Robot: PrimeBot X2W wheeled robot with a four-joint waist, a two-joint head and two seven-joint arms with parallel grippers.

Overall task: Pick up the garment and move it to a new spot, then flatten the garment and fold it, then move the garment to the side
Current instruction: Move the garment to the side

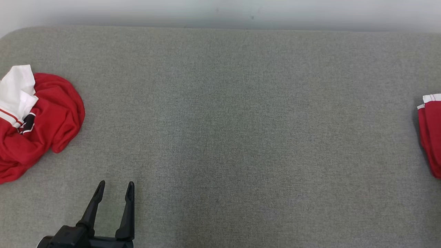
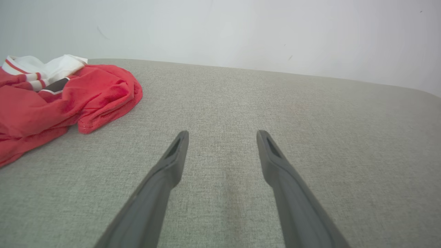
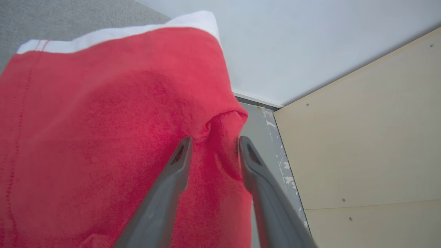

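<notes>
**Head view: one red garment bunched up to the left of the spread left jaws, another folded under the right arm's fingers**

The left gripper (image 1: 115, 187) rests low over the grey woven cloth tabletop (image 1: 241, 120), its jaws wide apart with bare cloth between them. Ahead of those jaws and off to their left lies a crumpled red garment with white panels and a small dark patch (image 1: 51, 113), well apart from both fingertips. A neatly folded red garment with a white striped hem band (image 1: 432, 134) sits far to the right of the jaws, cut off by the frame edge.

In the left wrist view, the left gripper (image 2: 222, 137) points across the tabletop (image 2: 310, 137) toward a plain white wall (image 2: 241, 27). The crumpled garment (image 2: 69, 100) is heaped beyond the left finger's tip and off to its side.

In the right wrist view, the right gripper (image 3: 214, 143) is set on the folded garment (image 3: 103, 120), its jaws narrower than the left pair. A raised pucker of red cloth stands between the two tips, which touch it on either side; whether they squeeze it I cannot tell. Beyond the right-hand finger are a strip of grey floor (image 3: 258, 127) and a pale wooden panel (image 3: 361, 137).
</notes>
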